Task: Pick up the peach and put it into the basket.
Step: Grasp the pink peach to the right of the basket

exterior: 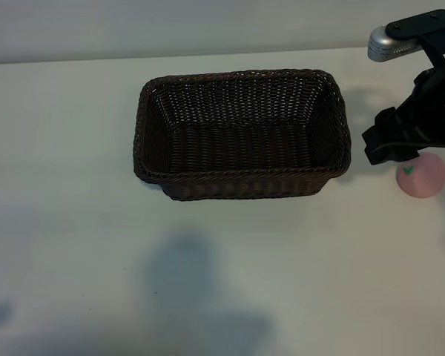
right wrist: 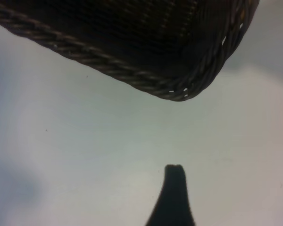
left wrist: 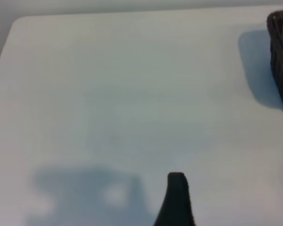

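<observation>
The peach (exterior: 423, 176), a small pale-pink ball with a green leaf mark, lies on the white table to the right of the basket (exterior: 241, 182). The basket is dark-brown wicker with nothing in it. My right gripper (exterior: 390, 147) hangs between the two, just behind and left of the peach, covering its upper edge. In the right wrist view one dark finger (right wrist: 174, 193) shows over bare table near a basket corner (right wrist: 179, 89), with nothing held; the peach is out of that view. My left arm is outside the exterior view. Its wrist view shows one finger (left wrist: 177, 200) over bare table, far from the basket (left wrist: 282, 61).
The white table (exterior: 74, 222) stretches wide to the left of and in front of the basket. Its far edge (exterior: 59, 62) meets a grey wall. Arm shadows fall near the table's front. The peach lies close to the right edge of the exterior view.
</observation>
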You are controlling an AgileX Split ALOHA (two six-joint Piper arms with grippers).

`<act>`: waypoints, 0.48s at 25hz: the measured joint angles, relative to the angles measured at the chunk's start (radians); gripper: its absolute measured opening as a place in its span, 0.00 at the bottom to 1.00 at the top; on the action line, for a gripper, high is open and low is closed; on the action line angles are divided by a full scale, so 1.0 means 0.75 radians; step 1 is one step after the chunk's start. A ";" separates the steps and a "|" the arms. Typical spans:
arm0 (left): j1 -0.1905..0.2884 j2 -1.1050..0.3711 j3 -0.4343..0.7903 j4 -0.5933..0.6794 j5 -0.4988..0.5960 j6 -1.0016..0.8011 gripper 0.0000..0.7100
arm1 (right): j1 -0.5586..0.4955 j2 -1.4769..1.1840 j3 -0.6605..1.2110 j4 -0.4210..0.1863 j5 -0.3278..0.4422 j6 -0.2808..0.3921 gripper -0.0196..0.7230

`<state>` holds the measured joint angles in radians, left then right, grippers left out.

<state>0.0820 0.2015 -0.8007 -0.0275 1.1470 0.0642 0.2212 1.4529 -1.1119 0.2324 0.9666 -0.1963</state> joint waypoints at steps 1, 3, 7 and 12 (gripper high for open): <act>0.000 -0.035 0.030 0.000 0.000 -0.006 0.84 | 0.000 0.000 0.000 0.000 0.000 0.000 0.83; 0.000 -0.092 0.098 0.001 -0.001 -0.033 0.84 | 0.000 0.000 0.000 0.000 0.000 0.000 0.83; 0.000 -0.165 0.223 0.001 -0.003 -0.056 0.84 | 0.000 0.000 0.000 0.000 0.000 0.000 0.83; 0.000 -0.216 0.331 0.001 -0.025 -0.062 0.84 | 0.000 0.000 0.000 0.000 0.000 0.000 0.83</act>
<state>0.0820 0.0395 -0.5524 -0.0267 1.1283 0.0179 0.2212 1.4529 -1.1119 0.2324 0.9666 -0.1963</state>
